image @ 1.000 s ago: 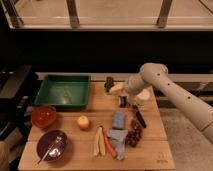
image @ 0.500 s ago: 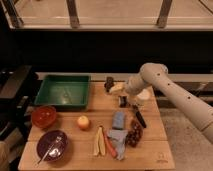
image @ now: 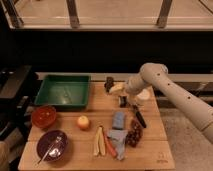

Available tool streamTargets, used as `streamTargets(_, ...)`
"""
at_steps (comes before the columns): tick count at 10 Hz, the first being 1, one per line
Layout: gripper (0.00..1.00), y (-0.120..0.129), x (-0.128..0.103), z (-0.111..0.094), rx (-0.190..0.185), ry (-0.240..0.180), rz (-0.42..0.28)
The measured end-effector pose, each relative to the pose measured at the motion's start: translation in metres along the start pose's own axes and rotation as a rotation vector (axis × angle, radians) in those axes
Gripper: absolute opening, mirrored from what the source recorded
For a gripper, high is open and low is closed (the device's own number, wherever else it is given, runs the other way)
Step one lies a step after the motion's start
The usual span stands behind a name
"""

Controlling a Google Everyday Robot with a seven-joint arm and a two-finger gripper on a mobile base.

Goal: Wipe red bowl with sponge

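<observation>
The claw [image: 123, 99] hangs low over the back-centre of the wooden tabletop [image: 150, 150], at the end of the white arm [image: 172, 92] that reaches in from 3 o'clock. Whether it is wide or narrow, I cannot tell; its tip is a dark shape against the wood.

At 11 o'clock from the claw, just beside it, lies a small dark object [image: 109, 82]. At 3 o'clock a white cup [image: 144, 95] sits partly behind the arm. At 6 o'clock, near but apart, is the blue sponge [image: 118, 120], lying flat on the wood, and a grey-blue cloth [image: 119, 136] is crumpled just below it. A dark-handled tool [image: 139, 116] lies at about 5 o'clock, with dark grapes [image: 134, 134] farther along.

Out at 9 o'clock is the green tray [image: 64, 91]. The red bowl [image: 44, 116] stands upright well apart from the claw, at about 9 o'clock and a little lower, near the tabletop's left edge. A purple bowl [image: 51, 145] holding a spoon sits at 6 o'clock from it.
</observation>
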Motion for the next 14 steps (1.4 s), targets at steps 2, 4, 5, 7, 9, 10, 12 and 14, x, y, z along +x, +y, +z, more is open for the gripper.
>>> streamTargets(2, 0.75, 0.0, 0.0, 0.0, 0.0, 0.0, 0.0)
streamTargets(4, 0.75, 0.0, 0.0, 0.0, 0.0, 0.0, 0.0)
streamTargets(5, 0.75, 0.0, 0.0, 0.0, 0.0, 0.0, 0.0)
streamTargets(7, 0.75, 0.0, 0.0, 0.0, 0.0, 0.0, 0.0)
streamTargets(9, 0.75, 0.0, 0.0, 0.0, -0.002, 0.001, -0.002)
streamTargets(10, 0.75, -0.001, 0.001, -0.001, -0.014, 0.005, -0.021)
streamTargets(12, 0.75, -0.016, 0.0, 0.006, -0.031, -0.004, -0.079)
streamTargets(14, 0.75, -0.026, -0.005, 0.022, -0.054, -0.036, -0.122)
